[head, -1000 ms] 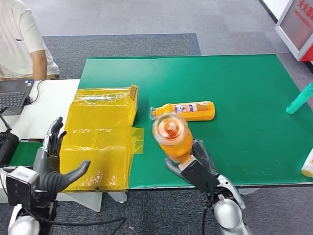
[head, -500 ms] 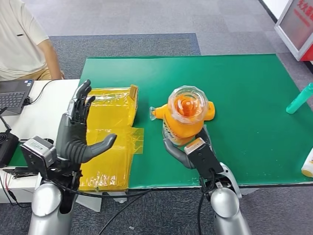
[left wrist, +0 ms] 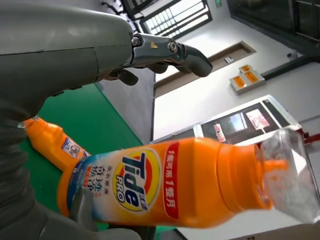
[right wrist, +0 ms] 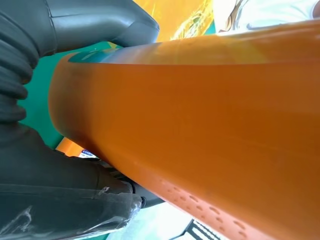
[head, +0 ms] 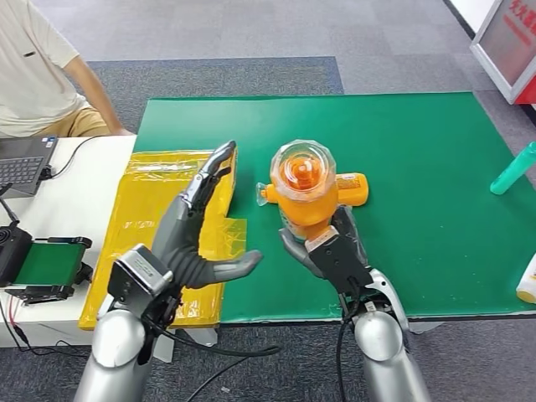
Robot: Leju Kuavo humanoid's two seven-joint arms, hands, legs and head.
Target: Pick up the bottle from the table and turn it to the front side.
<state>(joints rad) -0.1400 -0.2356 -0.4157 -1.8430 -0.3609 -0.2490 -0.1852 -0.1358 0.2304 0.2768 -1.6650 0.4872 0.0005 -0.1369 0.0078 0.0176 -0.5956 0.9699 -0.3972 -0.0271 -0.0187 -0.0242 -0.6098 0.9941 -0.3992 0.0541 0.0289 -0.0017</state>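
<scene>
- 2 orange plastic detergent bottles: 1 orange Tide bottle with a clear cap (head: 306,193), held up off the desk in the right hand (head: 333,254), cap end toward the head camera; 1 second orange bottle (head: 344,189) lying on its side on the green desk mat (head: 410,167), just behind the held one, its cap end pointing toward the yellow package.
- Left wrist view: held bottle (left wrist: 177,182) shows the Tide PRO label facing the left hand; second bottle (left wrist: 53,145) lies on the green beyond it.
- Right wrist view: orange bottle body (right wrist: 196,130) runs across the frame, grey thumb and dark fingers (right wrist: 75,200) wrapped on it.
- Right hand: fingers closed round the bottle's lower body, gripping it.
- Left hand (head: 189,239): holds nothing, fingers (head: 212,176) stretched out and spread, thumb out to the side toward the bottle, apart from it, raised over the yellow package.
- 1 flat yellow-taped cardboard package (head: 148,226) lying at the left end of the mat; contents cannot be told.
- 1 teal plastic bottle (head: 513,170) lying at the mat's right edge, partly cut off.
- 1 white-and-yellow container (head: 528,283) at the right frame edge, mostly cut off.
- 1 white desk (head: 75,180) left of the mat, carrying 1 laptop (head: 22,163); 1 black device with a green screen (head: 47,266) near its front edge.
- 1 person in a light shirt (head: 34,71) behind the white desk, arm resting near its far edge.
</scene>
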